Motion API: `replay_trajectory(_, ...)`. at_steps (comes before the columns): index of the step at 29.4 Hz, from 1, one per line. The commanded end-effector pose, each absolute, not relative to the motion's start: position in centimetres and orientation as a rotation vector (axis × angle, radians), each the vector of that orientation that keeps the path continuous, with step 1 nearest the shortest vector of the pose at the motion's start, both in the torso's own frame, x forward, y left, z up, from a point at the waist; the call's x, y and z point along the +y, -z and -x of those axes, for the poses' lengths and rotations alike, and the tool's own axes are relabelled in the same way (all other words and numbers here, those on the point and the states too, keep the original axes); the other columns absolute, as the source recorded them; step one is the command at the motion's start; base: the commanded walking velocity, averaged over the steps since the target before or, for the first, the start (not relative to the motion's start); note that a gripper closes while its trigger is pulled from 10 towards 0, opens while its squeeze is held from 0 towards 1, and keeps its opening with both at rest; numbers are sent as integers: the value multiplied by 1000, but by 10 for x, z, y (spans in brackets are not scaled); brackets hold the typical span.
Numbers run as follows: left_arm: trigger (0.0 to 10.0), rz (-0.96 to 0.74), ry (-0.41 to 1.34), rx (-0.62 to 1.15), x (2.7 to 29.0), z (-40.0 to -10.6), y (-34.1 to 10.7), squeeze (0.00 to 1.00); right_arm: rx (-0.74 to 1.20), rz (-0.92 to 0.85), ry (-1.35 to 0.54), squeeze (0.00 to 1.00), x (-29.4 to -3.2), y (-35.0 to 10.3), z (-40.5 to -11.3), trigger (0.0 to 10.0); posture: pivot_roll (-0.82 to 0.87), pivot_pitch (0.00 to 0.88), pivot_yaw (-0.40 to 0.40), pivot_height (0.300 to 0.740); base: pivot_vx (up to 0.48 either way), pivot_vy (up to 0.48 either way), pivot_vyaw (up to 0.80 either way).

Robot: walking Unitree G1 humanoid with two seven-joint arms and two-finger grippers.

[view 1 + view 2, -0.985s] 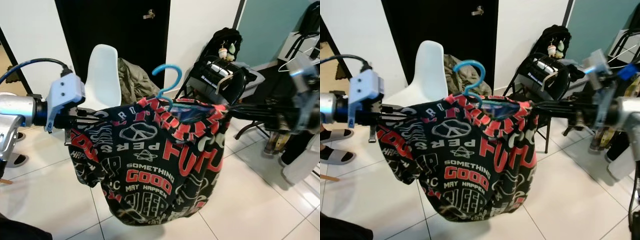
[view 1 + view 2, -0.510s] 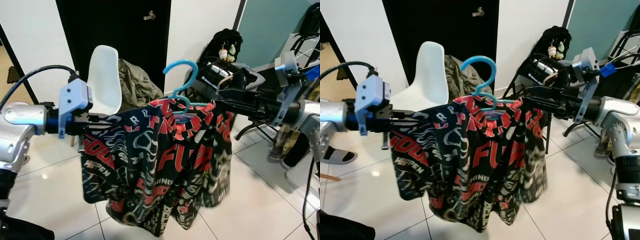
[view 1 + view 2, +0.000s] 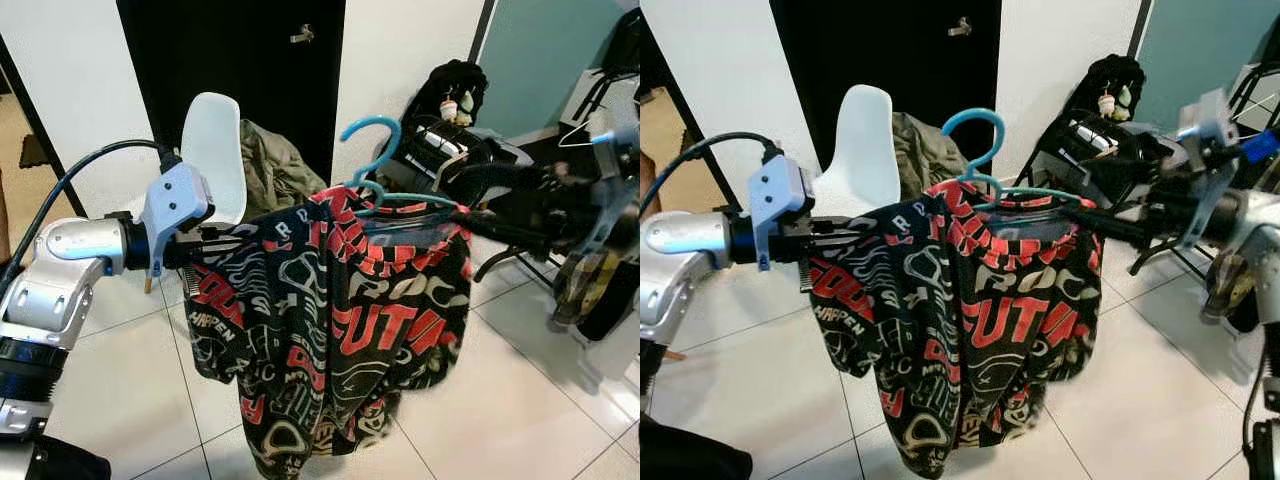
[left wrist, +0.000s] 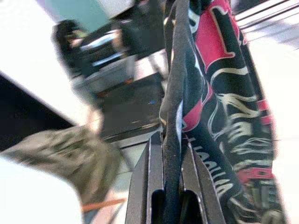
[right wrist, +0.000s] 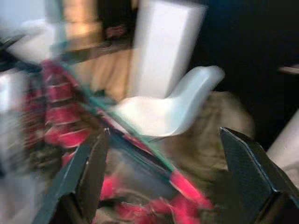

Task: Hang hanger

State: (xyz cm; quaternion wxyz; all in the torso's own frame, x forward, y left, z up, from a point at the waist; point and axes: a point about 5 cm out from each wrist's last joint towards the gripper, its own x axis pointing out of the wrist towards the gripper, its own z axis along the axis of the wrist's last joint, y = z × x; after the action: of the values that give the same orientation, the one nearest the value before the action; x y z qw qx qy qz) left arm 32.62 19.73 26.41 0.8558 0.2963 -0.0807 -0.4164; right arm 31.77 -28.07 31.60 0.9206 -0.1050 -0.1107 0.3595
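The hanger [image 3: 385, 170], inside the shirt [image 3: 330, 320] before the chair [image 3: 215, 150], may slip out: left hand [image 4: 170, 186] is clamped on cloth, but right hand [image 5: 163, 177] gapes wide beside it.

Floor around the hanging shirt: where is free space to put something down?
Bare tiles lie left of the shirt, below the left gripper, and tiles right of it. Behind, the white chair and dark folding chair crowd things.
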Motion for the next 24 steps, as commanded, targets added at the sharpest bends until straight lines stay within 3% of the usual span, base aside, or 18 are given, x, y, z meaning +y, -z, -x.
replay_trajectory(1,10000,-624,790,-211,201,-331,-275,0,-269,198,-631,39,-288,-321,-320,10000,-62,0,-21,740,0,0,0)
replay_trajectory(3,10000,-624,748,-219,201,-333,-275,0,-304,160,-553,0,-291,-323,-322,10000,-62,0,-21,740,0,0,0)
replay_trajectory(5,10000,-590,651,-250,195,-336,-278,0,-364,-31,-369,0,-293,-318,-328,10000,-67,0,-13,740,0,0,0)
replay_trajectory(7,10000,-567,618,-261,193,-337,-279,0,-371,-96,-323,0,-292,-313,-330,10000,-67,0,-13,740,0,0,0)
replay_trajectory(8,10000,-532,572,-279,188,-338,-280,0,-376,-203,-303,0,-286,-303,-332,10000,-70,0,-7,740,0,0,0)
replay_trajectory(11,10000,-462,529,-307,178,-337,-280,0,-344,-291,-307,0,-273,-284,-337,10000,-68,0,-5,740,0,0,0)
replay_trajectory(12,10000,-403,503,-338,165,-335,-279,0,-310,-410,-301,0,-260,-262,-343,10000,-66,0,-7,740,0,0,0)
replay_trajectory(14,10000,-337,482,-373,152,-333,-277,0,-273,-482,-295,0,-248,-244,-350,10000,-53,0,-16,740,0,0,0)
replay_trajectory(17,10000,-269,467,-409,136,-328,-274,0,-246,-574,-288,0,-236,-228,-358,10000,-44,0,-20,740,0,0,0)
replay_trajectory(24,10000,-244,423,-407,116,-316,-254,0,-268,-612,-269,0,-226,-241,-374,10000,-21,0,-28,740,0,0,0)
